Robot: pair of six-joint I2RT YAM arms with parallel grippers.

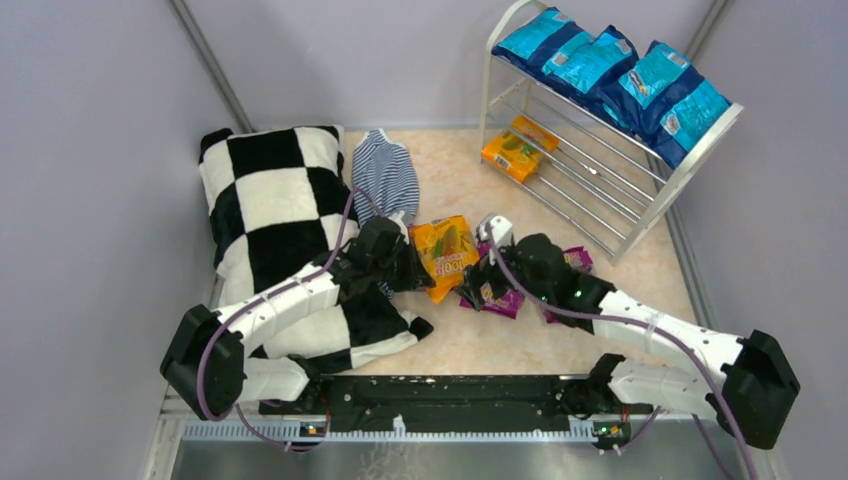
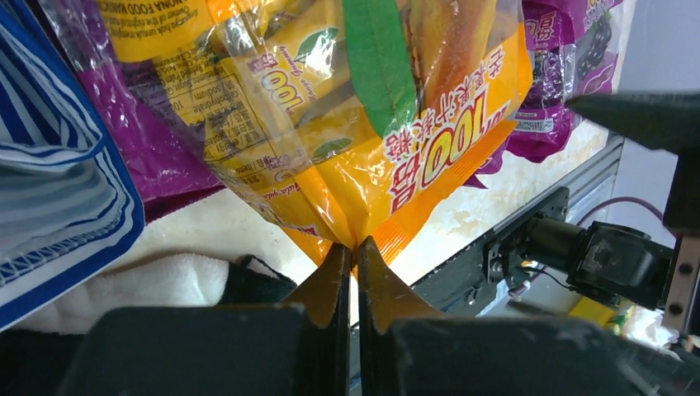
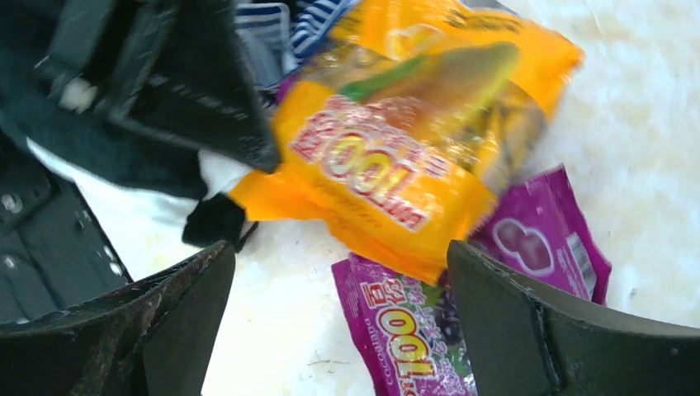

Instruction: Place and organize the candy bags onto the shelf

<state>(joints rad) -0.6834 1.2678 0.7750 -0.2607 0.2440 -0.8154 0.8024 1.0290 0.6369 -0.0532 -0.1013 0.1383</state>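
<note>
At table centre, the left gripper [image 2: 355, 247] is pinched tight on the bottom seam of an orange candy bag [image 2: 396, 148], which overlaps the purple bags [image 3: 413, 338]; it is possibly lifted clear, unclear. The right gripper [image 3: 340, 256] has its jaws wide apart and holds nothing, poised over the purple bags. The shelf [image 1: 598, 188] stands far right, with blue bags [image 1: 610, 75] on the top tier and one shelved orange bag [image 1: 518, 148] on a lower tier.

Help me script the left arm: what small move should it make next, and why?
Probably lift straight up a little. The left gripper is shut on the edge of the orange bag, and that bag overlaps purple bags; raising it clears them before swinging toward the shelf.
</note>
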